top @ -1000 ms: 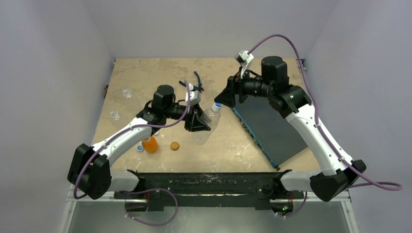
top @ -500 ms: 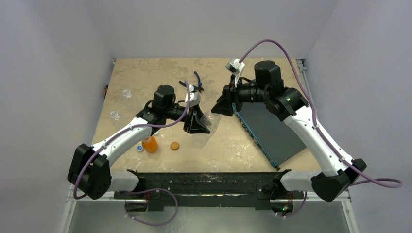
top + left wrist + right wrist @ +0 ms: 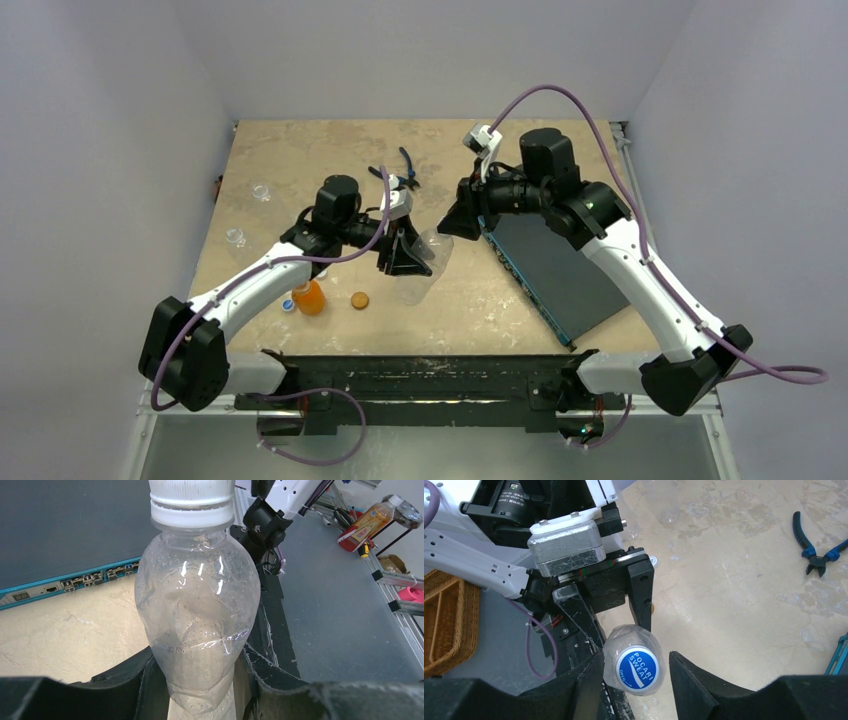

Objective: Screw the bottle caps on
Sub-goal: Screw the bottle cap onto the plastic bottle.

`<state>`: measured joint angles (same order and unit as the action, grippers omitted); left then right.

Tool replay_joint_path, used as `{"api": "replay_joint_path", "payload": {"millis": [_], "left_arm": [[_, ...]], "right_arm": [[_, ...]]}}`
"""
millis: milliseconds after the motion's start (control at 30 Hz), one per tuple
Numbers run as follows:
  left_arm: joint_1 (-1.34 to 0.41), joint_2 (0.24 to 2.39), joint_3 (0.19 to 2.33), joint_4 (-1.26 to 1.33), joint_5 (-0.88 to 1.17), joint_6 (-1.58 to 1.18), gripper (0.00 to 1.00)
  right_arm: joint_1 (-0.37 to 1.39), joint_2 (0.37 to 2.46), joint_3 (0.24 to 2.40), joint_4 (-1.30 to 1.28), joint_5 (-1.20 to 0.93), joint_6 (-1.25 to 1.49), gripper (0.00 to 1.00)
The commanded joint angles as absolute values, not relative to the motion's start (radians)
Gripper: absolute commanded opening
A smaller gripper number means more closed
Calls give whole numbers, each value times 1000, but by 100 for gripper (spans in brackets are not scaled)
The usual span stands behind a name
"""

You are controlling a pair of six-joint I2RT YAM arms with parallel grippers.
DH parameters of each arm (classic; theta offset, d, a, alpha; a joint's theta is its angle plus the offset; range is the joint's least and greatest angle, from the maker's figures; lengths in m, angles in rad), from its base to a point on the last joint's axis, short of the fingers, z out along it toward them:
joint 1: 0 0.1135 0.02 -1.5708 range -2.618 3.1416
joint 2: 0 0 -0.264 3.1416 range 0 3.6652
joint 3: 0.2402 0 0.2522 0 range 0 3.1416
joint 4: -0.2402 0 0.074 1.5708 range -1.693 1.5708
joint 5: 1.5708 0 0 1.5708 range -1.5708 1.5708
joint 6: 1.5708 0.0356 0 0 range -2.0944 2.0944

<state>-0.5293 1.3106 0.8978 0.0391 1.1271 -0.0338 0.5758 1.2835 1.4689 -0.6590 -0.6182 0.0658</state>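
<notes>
The left gripper [image 3: 200,685] pinches the flimsy-looking clear plastic bottle [image 3: 197,605] around its middle; the right gripper [image 3: 636,664] gapes around its stiffer round blue cap [image 3: 638,672], probably the safer hold.

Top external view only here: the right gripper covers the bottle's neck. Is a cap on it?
Observer: Yes. The right wrist view shows a blue-topped cap sitting on the clear bottle at its neck.
Operator: Is the right gripper gripping it?
Observer: Not yet: the right gripper straddles the cap, a gap showing on each side.
Operator: And the bottle's hold?
Observer: The left gripper is clamped on the middle of its body.
</notes>
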Motion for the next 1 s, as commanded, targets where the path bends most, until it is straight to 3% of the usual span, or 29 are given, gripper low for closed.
{"api": "replay_joint_path", "payload": {"millis": [0, 67, 267, 533, 767, 967], "left_arm": [[-522, 1282, 916, 81, 1167, -34, 0], [-521, 1285, 915, 86, 1167, -34, 0], [-522, 1292, 909, 120, 1124, -55, 0], [-543, 1272, 891, 237, 595, -99, 0], [-722, 1293, 934, 252, 102, 9, 0], [-805, 1328, 935, 331, -191, 16, 0]], "right_arm": [[580, 1282, 1469, -651, -609, 47, 52], [580, 1282, 1469, -655, -602, 48, 47], [588, 1295, 1474, -659, -615, 61, 18], [607, 1387, 1528, -718, -493, 169, 1], [621, 1503, 1586, -756, -351, 291, 0], [633, 1589, 1627, -755, -237, 407, 0]]}}
